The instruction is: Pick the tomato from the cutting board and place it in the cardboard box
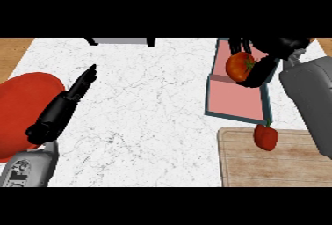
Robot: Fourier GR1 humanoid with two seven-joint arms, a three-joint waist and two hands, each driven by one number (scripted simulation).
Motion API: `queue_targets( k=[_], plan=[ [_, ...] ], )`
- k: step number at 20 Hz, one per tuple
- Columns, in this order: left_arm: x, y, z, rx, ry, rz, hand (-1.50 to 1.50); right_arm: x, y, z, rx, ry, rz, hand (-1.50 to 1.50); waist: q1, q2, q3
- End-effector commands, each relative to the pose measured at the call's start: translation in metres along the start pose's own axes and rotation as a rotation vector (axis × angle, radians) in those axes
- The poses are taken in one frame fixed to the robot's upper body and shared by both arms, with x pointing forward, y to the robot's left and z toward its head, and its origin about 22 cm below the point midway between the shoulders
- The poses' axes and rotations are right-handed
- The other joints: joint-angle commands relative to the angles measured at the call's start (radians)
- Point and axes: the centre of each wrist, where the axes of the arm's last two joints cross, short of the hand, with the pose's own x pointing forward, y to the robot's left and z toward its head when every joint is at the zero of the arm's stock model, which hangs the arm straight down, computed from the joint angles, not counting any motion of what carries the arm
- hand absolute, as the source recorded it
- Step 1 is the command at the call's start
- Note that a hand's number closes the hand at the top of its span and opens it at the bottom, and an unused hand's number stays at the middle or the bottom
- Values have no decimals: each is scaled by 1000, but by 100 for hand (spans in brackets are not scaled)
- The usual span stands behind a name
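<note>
An orange-red tomato (240,66) with a green stalk is held above the far end of a box (235,99), which has a pink inside and teal walls. My right hand (265,67) is shut on the tomato, with its fingers curled round the right side. The wooden cutting board (279,165) lies at the lower right, just in front of the box. My left hand (65,103) is open at the left with its fingers straight and pointing away, far from the tomato.
A small red fruit (265,136) with a green stem sits on the board's far edge. Under my left forearm lies a large red plate (19,110). A grey object with black legs (120,41) stands at the counter's far edge.
</note>
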Motion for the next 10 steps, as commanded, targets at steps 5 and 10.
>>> queue_targets(
  k=[5, 10],
  plan=[
    [2, -1, -6, 4, -4, 9, 0, -40, 4, -9, 272, -69, -14, -150, -2, 0, 0],
    [-2, 3, -14, 5, -1, -6, 0, -56, -6, -8, 128, -240, -161, -150, -8, 4, 1]
  ],
)
